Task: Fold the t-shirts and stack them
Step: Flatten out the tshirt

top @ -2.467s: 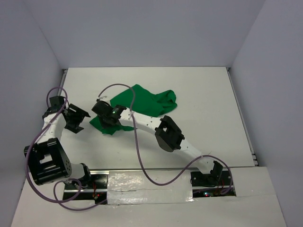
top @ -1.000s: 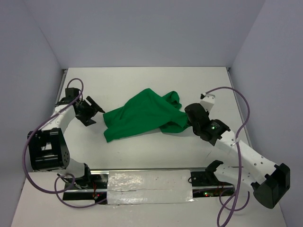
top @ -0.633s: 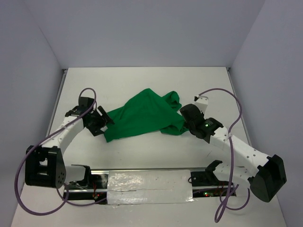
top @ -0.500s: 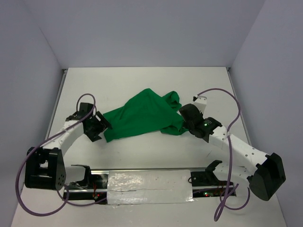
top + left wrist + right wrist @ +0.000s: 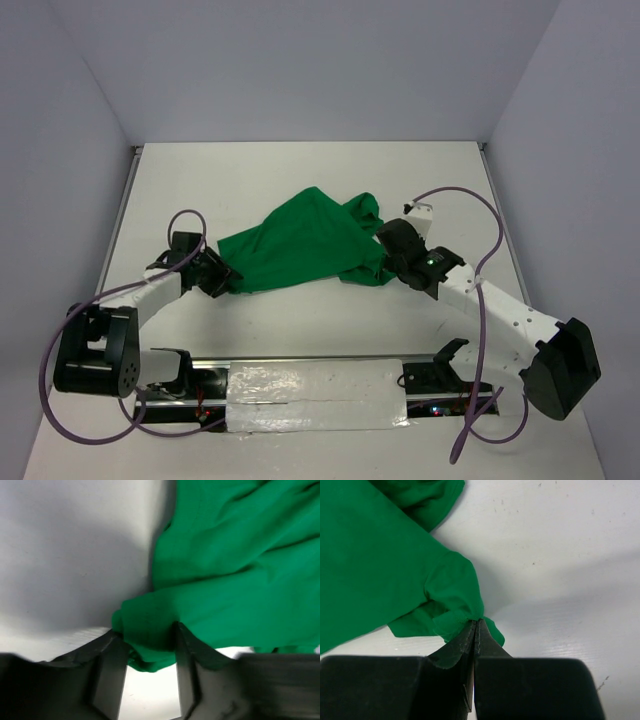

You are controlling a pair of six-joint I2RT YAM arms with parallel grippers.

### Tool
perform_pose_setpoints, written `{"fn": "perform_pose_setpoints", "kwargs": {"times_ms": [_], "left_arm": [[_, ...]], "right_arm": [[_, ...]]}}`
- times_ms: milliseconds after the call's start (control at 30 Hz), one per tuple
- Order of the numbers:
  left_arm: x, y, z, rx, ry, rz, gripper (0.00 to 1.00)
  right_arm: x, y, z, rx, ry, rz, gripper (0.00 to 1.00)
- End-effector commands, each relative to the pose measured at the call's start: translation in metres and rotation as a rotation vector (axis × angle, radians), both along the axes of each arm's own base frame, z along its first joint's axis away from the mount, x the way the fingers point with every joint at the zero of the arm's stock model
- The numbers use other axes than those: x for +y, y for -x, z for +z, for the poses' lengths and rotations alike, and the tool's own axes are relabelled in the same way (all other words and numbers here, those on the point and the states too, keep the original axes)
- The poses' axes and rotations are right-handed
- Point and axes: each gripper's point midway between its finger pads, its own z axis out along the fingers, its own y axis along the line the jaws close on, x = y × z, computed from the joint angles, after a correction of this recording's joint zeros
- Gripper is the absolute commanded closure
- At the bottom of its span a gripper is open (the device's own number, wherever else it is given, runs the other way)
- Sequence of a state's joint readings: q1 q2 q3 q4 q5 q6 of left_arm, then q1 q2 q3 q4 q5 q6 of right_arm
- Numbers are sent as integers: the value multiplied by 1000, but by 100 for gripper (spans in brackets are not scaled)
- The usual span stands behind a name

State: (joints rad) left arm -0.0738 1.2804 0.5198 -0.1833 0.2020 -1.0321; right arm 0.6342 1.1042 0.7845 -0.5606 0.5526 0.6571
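Green t-shirt [image 5: 300, 245], crumpled: right gripper [image 5: 475, 627] pinched shut on hem; left gripper [image 5: 146, 647] newly arrived, jaws apart around opposite corner; spreading likely next

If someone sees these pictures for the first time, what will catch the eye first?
The bright green shirt, lying crumpled in the middle of the white table. Next, the right end effector is shut on its right edge, and the left end effector is open around its left corner.
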Motion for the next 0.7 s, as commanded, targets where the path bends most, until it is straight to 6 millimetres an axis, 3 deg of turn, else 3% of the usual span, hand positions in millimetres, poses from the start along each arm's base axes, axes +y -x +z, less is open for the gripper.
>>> {"fn": "perform_pose_setpoints", "kwargs": {"times_ms": [0, 100, 133, 233, 467, 667], "left_arm": [[4, -1, -4, 1, -29, 16, 50], [9, 3, 4, -5, -52, 27, 69], [10, 9, 3, 11, -58, 28, 83], [13, 11, 17, -20, -71, 24, 100], [15, 27, 64, -45, -112, -59, 100], [10, 51, 62, 25, -104, -133, 100]], "right_arm": [[1, -6, 4, -29, -14, -12, 100], [0, -6, 4, -28, -7, -14, 100], [0, -6, 4, -28, -6, -15, 100], [-1, -8, 5, -34, 2, -16, 100], [-6, -12, 27, -70, 21, -17, 100], [-11, -8, 43, -93, 18, -20, 100]]}}
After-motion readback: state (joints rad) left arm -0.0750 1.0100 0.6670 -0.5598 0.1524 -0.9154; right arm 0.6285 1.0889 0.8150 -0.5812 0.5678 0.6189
